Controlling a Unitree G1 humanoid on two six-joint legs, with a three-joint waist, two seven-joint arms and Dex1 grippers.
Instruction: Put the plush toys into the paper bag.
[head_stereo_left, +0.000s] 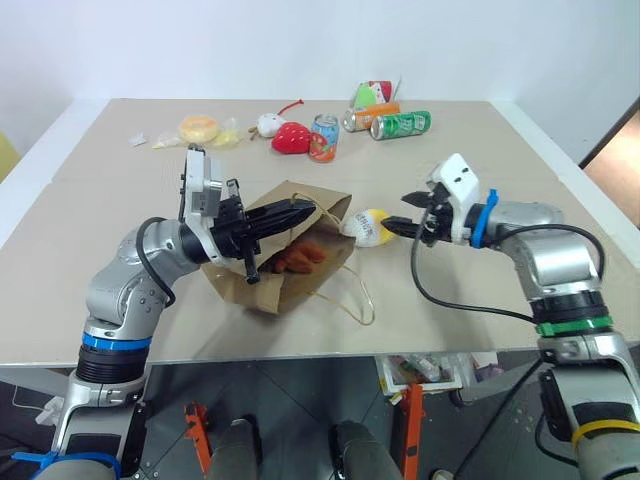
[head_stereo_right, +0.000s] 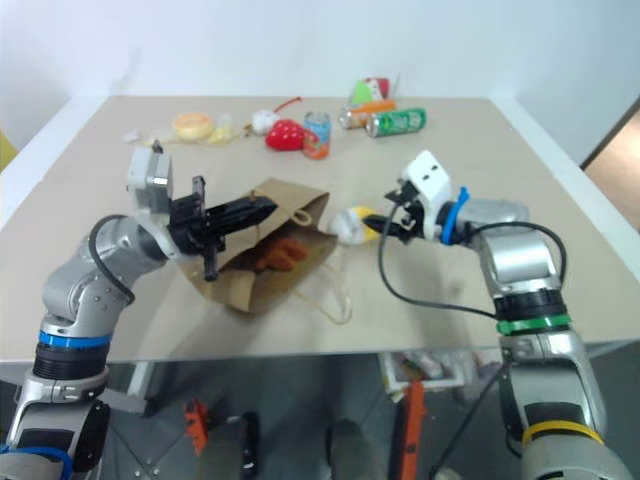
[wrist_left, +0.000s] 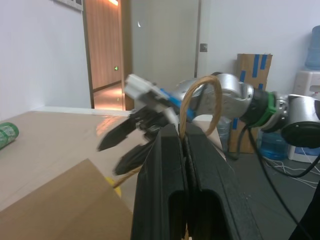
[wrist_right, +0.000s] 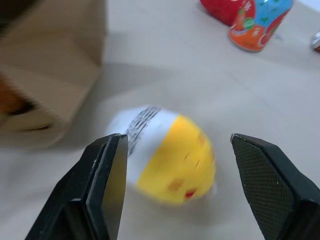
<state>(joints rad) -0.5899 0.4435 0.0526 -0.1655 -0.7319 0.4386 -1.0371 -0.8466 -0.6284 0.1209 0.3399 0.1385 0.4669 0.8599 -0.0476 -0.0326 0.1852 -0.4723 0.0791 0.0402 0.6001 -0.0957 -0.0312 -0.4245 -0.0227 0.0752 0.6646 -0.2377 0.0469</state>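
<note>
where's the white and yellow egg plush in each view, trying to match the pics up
Left eye view: white and yellow egg plush lies on the table just right of the paper bag, ahead of the open right gripper.
Right eye view: same place, between the bag and the right gripper.
Left wrist view: only a yellow sliver past the bag's edge, hard to confirm.
Right wrist view: centre, between the open fingers.
Shared landmark: the paper bag.

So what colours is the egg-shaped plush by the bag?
White with a yellow end, clearest in the right wrist view.

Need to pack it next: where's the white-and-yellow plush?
The white-and-yellow plush lies on the table, between the paper bag mouth and the open right gripper.
</note>
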